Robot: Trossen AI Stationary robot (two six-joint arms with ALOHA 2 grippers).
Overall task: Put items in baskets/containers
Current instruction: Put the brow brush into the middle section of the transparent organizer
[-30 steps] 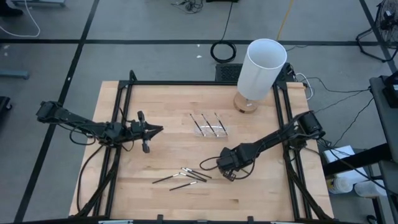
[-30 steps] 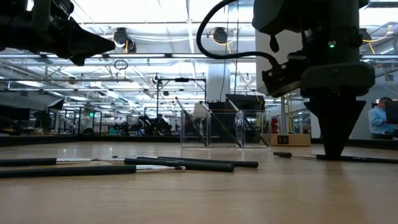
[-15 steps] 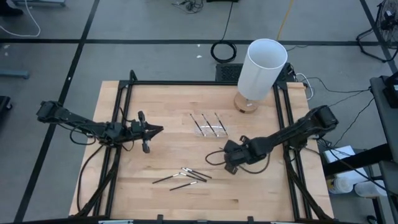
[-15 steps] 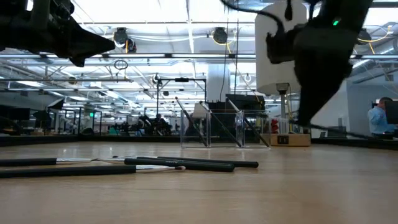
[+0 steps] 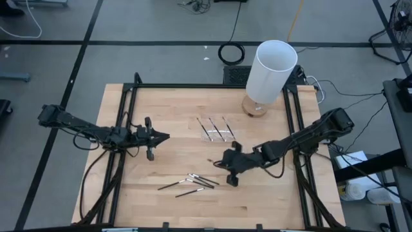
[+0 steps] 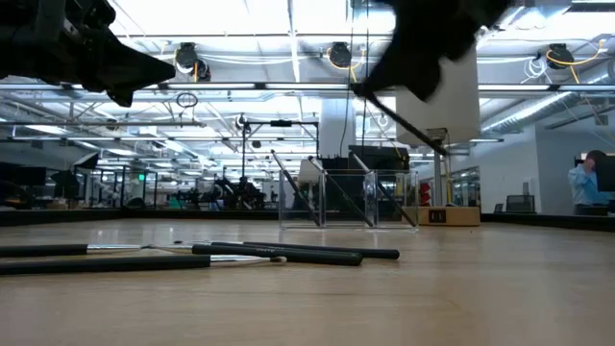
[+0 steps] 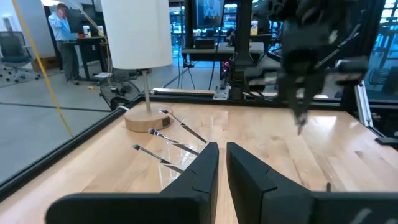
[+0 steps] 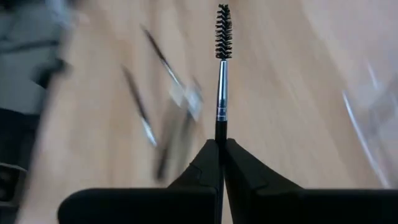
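Wooden desk (image 5: 154,174) carries a clear tray (image 5: 217,133) and loose brushes (image 5: 193,182). Right gripper (image 8: 219,147), jaws pinching one brush (image 8: 222,68), should lower it upright into the tray; left gripper (image 7: 222,163) waits, jaws nearly together.

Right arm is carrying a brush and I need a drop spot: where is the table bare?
Bare wood: the front right corner of the wooden table, and the front left. Crowded: the loose dark brushes at front centre, and the clear plastic tray beside the white cylinder.

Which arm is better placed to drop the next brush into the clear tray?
The right. Its gripper is already shut on a spoolie brush and hangs just beside the clear tray. The left gripper holds nothing and sits farther off.
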